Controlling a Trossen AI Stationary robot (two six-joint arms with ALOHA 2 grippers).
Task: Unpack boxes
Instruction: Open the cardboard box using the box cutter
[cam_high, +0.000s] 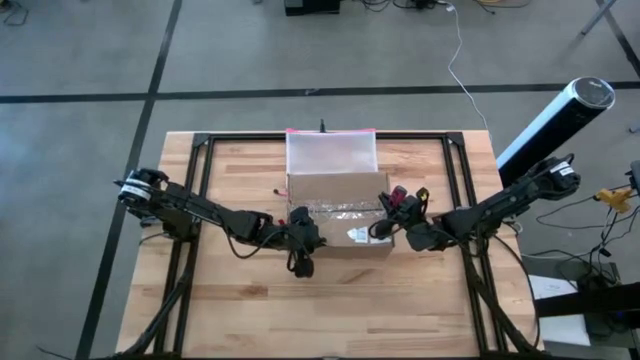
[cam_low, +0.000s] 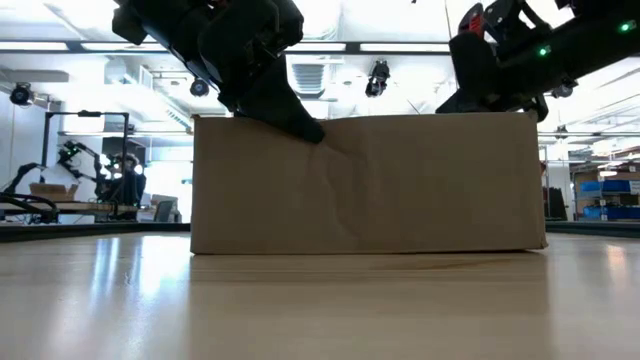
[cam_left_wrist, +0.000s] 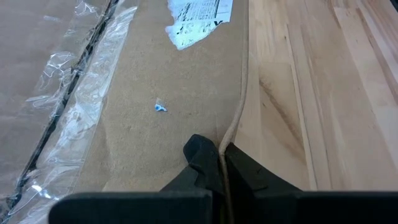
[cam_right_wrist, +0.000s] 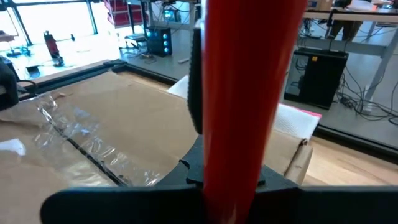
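Note:
The brown cardboard box stands on its bottom in the middle of the table, flaps shut, with clear tape along its seam and a torn white label. My left gripper is shut at the box's near left top edge. My right gripper is over the box's right end, shut on a red tool. A translucent pink-edged pouch lies against the box's far side. My left gripper pinches the near top edge of the box between its two fingers, one finger on the top face and one on the outer wall. It comes slanting from above at the near left corner. The wall is creased below it. My right gripper holds the red tool's shaft pinched between its two fingers. The shaft runs forward past the fingers, above the box's top. Whether the tool touches the box cannot be told.
Black frame rails run along the table's left, right and far sides. A black and white cylinder stands off the far right corner. Bare wood lies between the box and the near edge.

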